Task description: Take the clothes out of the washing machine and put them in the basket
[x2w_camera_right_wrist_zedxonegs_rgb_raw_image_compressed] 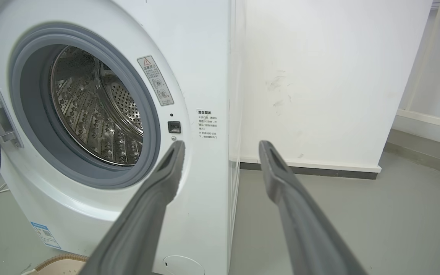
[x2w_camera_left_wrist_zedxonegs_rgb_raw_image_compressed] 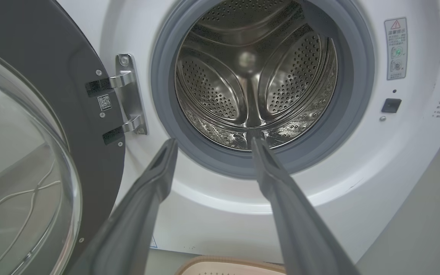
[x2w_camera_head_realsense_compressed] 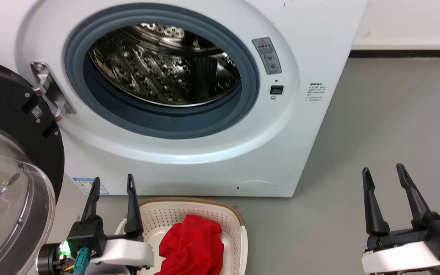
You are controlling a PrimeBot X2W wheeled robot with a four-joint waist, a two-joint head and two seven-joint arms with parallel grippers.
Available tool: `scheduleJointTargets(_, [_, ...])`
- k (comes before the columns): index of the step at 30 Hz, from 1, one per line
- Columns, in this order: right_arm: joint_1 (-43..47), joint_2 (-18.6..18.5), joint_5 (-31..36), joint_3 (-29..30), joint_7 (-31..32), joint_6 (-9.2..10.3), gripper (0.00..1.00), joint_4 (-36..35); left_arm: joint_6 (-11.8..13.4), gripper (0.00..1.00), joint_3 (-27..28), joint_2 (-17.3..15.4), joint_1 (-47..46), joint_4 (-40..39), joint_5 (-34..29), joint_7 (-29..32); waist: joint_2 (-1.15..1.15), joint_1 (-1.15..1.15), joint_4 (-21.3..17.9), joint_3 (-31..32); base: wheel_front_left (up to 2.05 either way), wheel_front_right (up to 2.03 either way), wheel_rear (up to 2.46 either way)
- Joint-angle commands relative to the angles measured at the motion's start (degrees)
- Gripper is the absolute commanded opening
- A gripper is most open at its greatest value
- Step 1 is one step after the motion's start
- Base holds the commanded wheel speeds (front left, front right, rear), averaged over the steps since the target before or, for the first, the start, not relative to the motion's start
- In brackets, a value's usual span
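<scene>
The clothes (x2w_camera_head_realsense_compressed: 191,244) are seen as one crumpled red heap inside the basket (x2w_camera_head_realsense_compressed: 230,221), at the lower centre of the head view. The heap lies just right of the left gripper (x2w_camera_head_realsense_compressed: 113,178) and below its fingertips. The right gripper (x2w_camera_head_realsense_compressed: 382,169) is well apart at the lower right, so the left arm is judged the nearer. Both grippers are held wide and empty. No clear long axis can be read in the heap. No red is seen in the drum (x2w_camera_left_wrist_zedxonegs_rgb_raw_image_compressed: 212,88) of the washing machine (x2w_camera_head_realsense_compressed: 204,160). The basket's near end is cut off by the bottom edge. The drum's front floor is hidden behind the grey seal (x2w_camera_head_realsense_compressed: 159,122). Whether one garment or two are heaped cannot be told.
</scene>
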State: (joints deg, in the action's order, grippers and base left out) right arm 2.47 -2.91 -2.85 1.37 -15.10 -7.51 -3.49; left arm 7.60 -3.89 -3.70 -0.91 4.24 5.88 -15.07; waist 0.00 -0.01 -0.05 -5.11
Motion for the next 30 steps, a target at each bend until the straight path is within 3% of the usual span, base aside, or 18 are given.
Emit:
scheduleJointTargets(1, [0.86,0.05,0.22,0.08,-0.10,0.04,1.00,-0.01,0.28,1.00,0.30,0.00,0.99,-0.67,-0.33,-0.13,0.00,0.01,0.13,1.24,0.00,0.00,0.00])
scheduleJointTargets(11, [3.71,0.06,-0.71,-0.53,-0.10,0.05,1.00,-0.15,0.44,1.00,1.51,0.64,6.12,-4.85,-2.92,-0.14,0.00,0.01,-0.35,4.70,0.00,0.00,0.00])
scheduleJointTargets(24, [4.57,0.06,-1.50,-0.82,-0.10,0.05,1.00,0.09,0.62,1.00,2.71,0.81,7.47,-4.24,-3.44,-0.14,0.00,0.01,-1.20,5.73,0.00,0.00,0.00])
scheduleJointTargets(25, [3.88,0.00,-1.30,-0.79,0.01,0.00,0.00,0.08,0.48,0.00,2.57,0.69,7.38,-4.17,-3.15,0.02,0.00,0.01,-1.20,5.74,0.00,0.00,0.00])
scheduleJointTargets(30, [4.15,-0.01,-2.85,-0.96,0.22,-0.01,0.00,2.07,0.39,0.00,2.23,0.71,8.19,-2.53,-1.42,0.19,0.00,0.01,-1.20,5.73,0.00,0.00,0.00])
